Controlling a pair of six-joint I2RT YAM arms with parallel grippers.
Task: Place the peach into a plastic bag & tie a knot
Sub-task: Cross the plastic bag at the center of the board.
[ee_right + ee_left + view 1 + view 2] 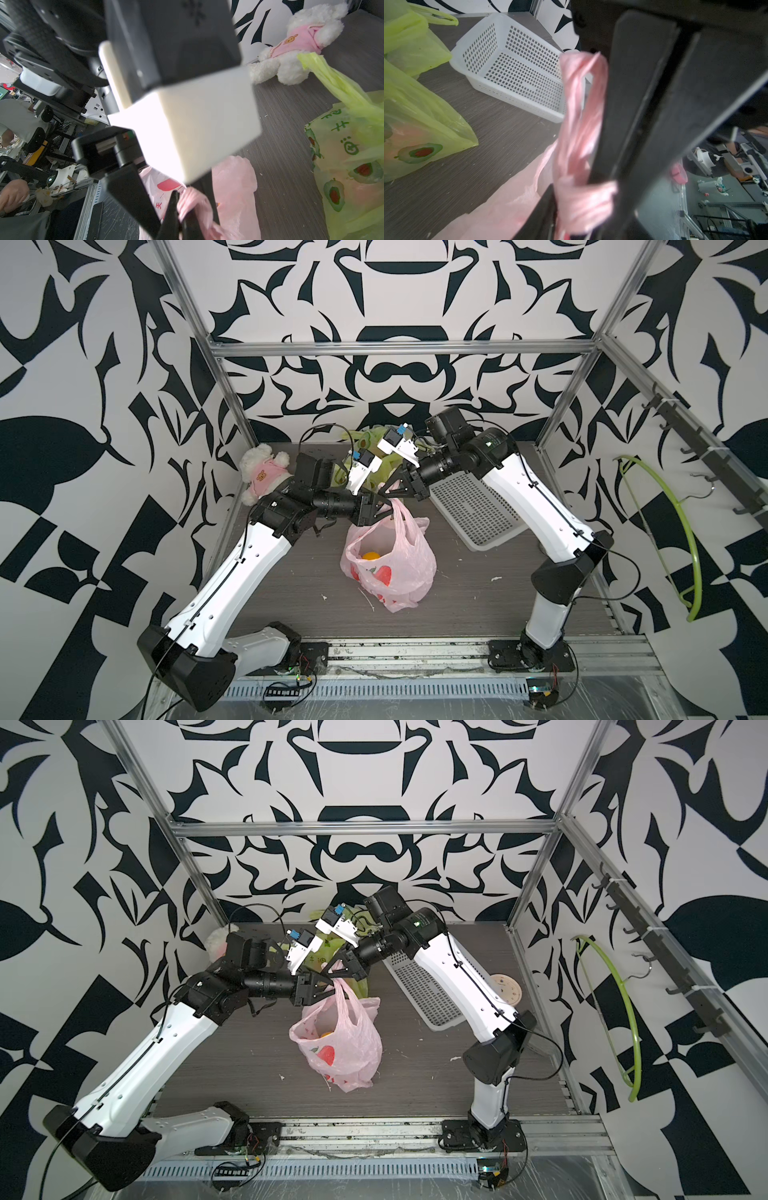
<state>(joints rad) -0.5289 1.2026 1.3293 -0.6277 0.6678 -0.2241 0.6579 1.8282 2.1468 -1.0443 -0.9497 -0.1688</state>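
Around me stand walls (399, 302) patterned in black and white, framed by metal rails (399, 349), above a grey wood-grain tabletop (478, 605).

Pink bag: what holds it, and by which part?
The right gripper is shut on the handle of the pink bag. The left gripper has handle plastic between its jaws; whether it grips cannot be told.

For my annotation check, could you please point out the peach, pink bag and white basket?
peach (371, 556), a top view, its orange top
pink bag (411, 568), a top view, its side wall
white basket (521, 72), left wrist view, its perforated floor
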